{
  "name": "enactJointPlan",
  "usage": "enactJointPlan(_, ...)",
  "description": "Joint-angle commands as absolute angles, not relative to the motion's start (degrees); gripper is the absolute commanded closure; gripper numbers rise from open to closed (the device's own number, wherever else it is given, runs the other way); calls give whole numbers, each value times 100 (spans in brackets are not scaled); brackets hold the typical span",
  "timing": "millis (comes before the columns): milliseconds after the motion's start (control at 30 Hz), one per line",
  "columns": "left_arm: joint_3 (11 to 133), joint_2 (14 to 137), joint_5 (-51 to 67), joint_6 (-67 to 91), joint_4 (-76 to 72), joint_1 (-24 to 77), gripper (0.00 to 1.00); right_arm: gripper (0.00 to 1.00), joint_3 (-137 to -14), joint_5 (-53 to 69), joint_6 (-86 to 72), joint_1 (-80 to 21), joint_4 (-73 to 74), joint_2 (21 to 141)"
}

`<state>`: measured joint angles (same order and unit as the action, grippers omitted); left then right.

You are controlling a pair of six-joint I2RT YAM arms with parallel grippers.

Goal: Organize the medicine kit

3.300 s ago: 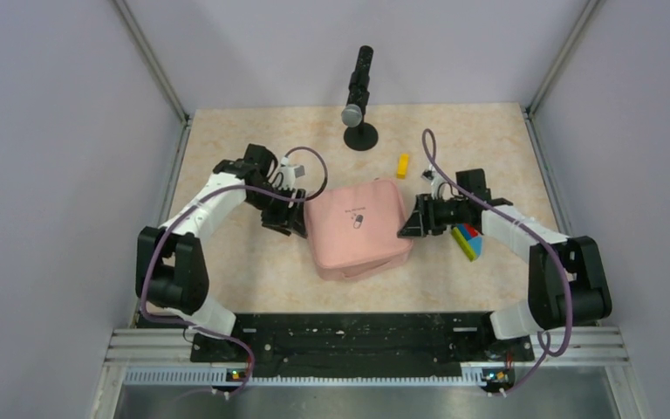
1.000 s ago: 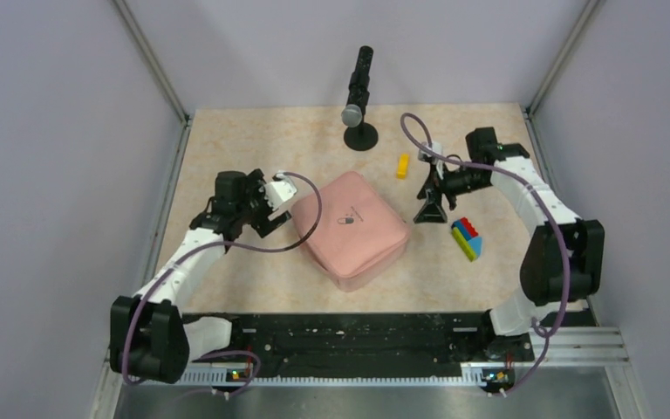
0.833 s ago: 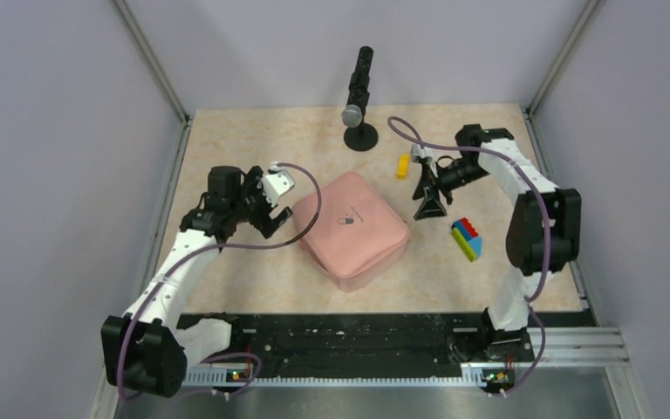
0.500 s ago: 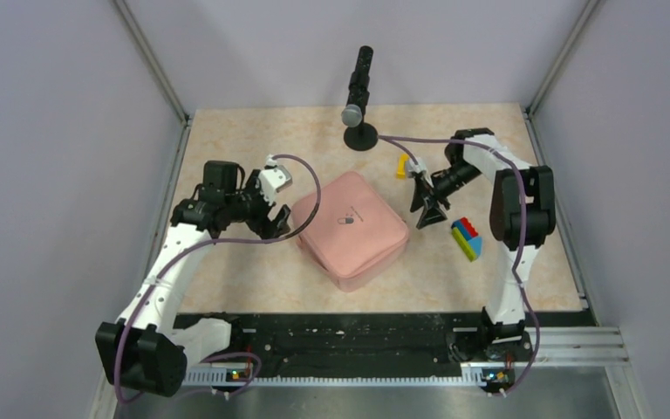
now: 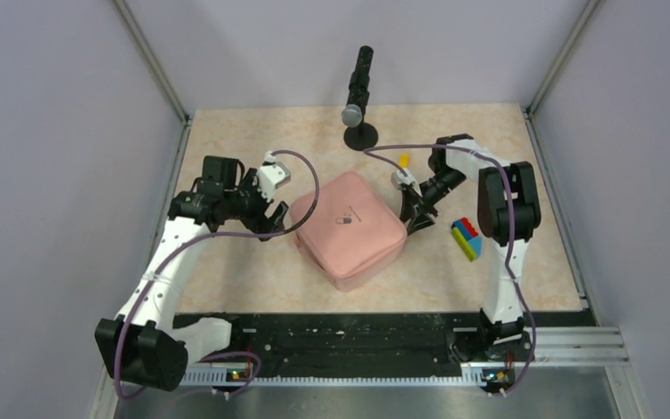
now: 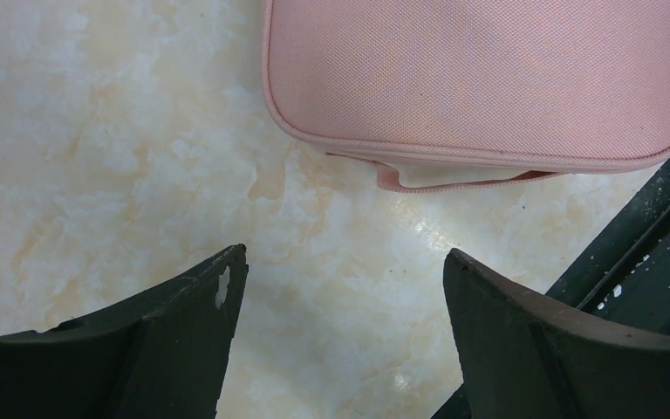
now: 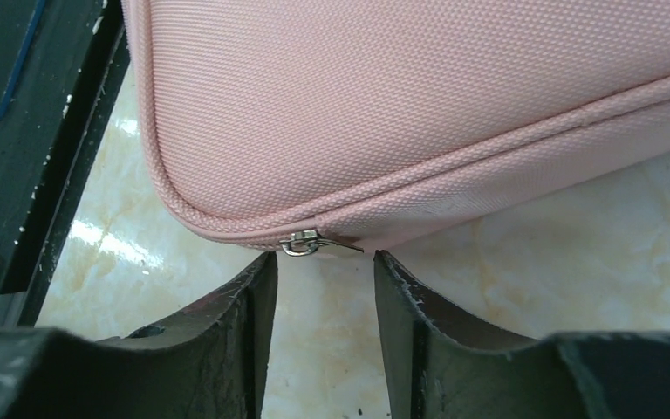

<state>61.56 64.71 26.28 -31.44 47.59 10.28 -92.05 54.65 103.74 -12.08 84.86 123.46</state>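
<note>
Two risks from here. Could shut the right gripper (image 7: 323,262) short of the zip pull (image 7: 301,243) (small, flat against the seam, just past the tips) and pinch fabric or nothing; could drag the unpinned kit (image 5: 353,229) across the surface (image 5: 253,140) once pulling. Right jaws narrowly parted, grasping nothing; left gripper (image 6: 345,257) hovering just beside the kit's corner, jaws spread wide and empty. Kit: pink, soft, squarish, round-cornered, apparently zipped shut, flat at mid-surface between both grippers, dark pill logo (image 5: 350,219) on top.
</note>
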Motion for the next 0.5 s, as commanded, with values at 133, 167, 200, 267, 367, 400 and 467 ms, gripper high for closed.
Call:
enactJointPlan(133, 6460, 6769, 2530, -3219, 4717, 1037, 14, 67, -9397, 5931, 10693, -1371, 8610, 12199)
enactJointPlan(167, 6456, 6800, 2535, -3192, 4657, 1037, 14, 69, -9369, 5948, 10686, -1371, 8613, 12139)
enactJointPlan(200, 6447, 6820, 2537, -3168, 4610, 1035, 14, 71, -9343, 5969, 10679, -1371, 8611, 12076)
enactJointPlan(267, 6420, 6865, 2536, -3120, 4480, 1037, 15, 73, -9321, 6058, 10606, -1370, 8612, 11984)
enactJointPlan(367, 6389, 6887, 2536, -3077, 4439, 1037, 15, 80, -9340, 6167, 10415, -1371, 8613, 11872)
enactJointPlan(400, 6373, 6890, 2526, -3072, 4441, 1037, 15, 82, -9324, 6177, 10373, -1369, 8612, 11840)
enactJointPlan(467, 6344, 6887, 2499, -3055, 4439, 1036, 16, 87, -9301, 6189, 10316, -1371, 8600, 11801)
